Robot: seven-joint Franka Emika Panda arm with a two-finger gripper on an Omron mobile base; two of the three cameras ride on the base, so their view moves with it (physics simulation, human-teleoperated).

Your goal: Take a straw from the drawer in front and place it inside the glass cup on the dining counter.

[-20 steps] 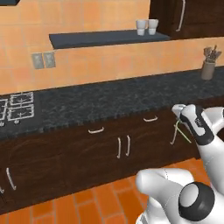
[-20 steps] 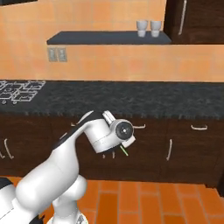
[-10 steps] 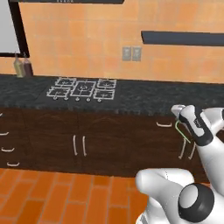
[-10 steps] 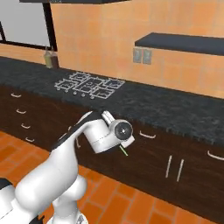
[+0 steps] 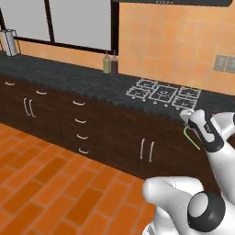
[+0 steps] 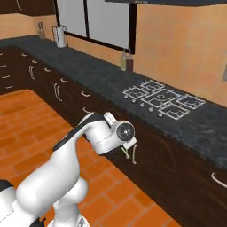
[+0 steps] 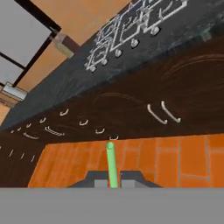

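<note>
While the base faces the black granite counter (image 5: 69,80), the straw (image 7: 112,164) is held at the bottom centre of the hand view, pinched between the two dark fingertips of the gripper (image 7: 113,180) — its green shaft pointing straight out along the hand's axis, probably so that it can later be lowered end-first into a cup. At the right edge of the left base view the same gripper (image 5: 189,120) is seen carried high and close to the arm, with the straw (image 5: 192,137) hanging down from it as a thin bent green line; such a tucked pose is judged to keep the straw clear of the cupboards during travel. Beyond it, dark cupboard doors (image 5: 146,149) with vertical handles and a stack of drawers (image 5: 81,126) are ranged under the counter. Farther back — toward the upper right — a white-grated hob (image 5: 163,93) is set into the granite, two bottles (image 5: 110,63) stand against the orange tiled wall (image 5: 165,41), and a window (image 5: 64,20) fills the upper left.
</note>
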